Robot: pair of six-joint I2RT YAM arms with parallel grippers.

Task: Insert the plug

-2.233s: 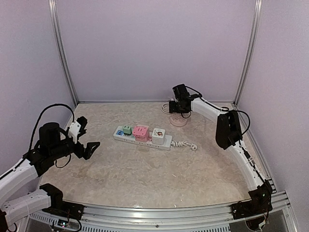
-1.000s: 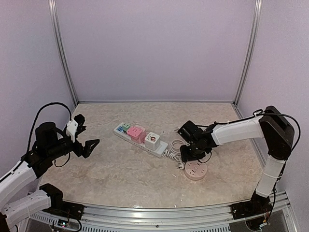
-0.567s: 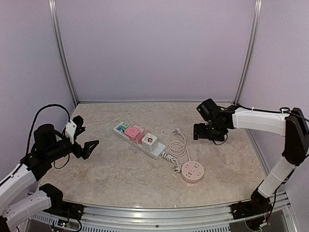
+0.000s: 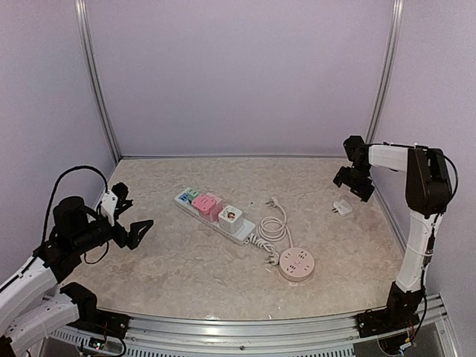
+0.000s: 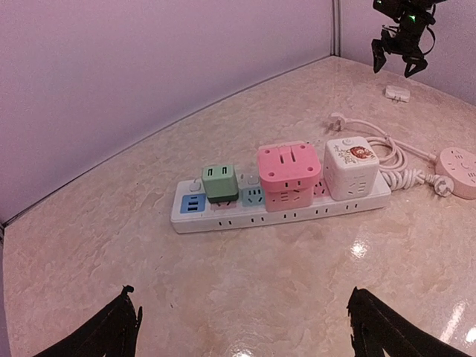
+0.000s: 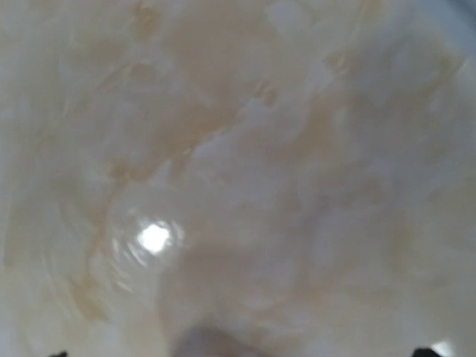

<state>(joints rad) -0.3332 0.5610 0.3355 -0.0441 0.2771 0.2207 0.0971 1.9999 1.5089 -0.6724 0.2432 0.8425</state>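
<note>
At the left edge the left gripper (image 4: pixel 134 210) hovers above the table (image 4: pixel 186 275) with its fingers spread wide and nothing between them, facing the power strip (image 4: pixel 217 215). The strip lies slantwise mid-table and carries a green, a pink and a white cube adapter in a row. Just right of its end, a white cord (image 4: pixel 279 227) loops loosely. One corded plug (image 4: pixel 274 201) lies free on the table beyond the loops, apart from any socket, and a round pink socket (image 4: pixel 297 262) sits nearer the arms. Further right a small white plug block (image 4: pixel 341 207) lies alone, with the right gripper (image 4: pixel 354 182) just behind it near the far right corner. Its jaws are apart and hold nothing, and its wrist view is a blur of bare tabletop. Which of the two loose pieces the task means I cannot tell. Either looks light, rigid and smooth-sided, likely to skid on the glossy top. The best hold is probably across the flat sides of the body, behind the pins, never on the cord, whose springy coils would tug and twist it. The strip looks light enough to slide under a push, so bracing it seems wise.
</note>
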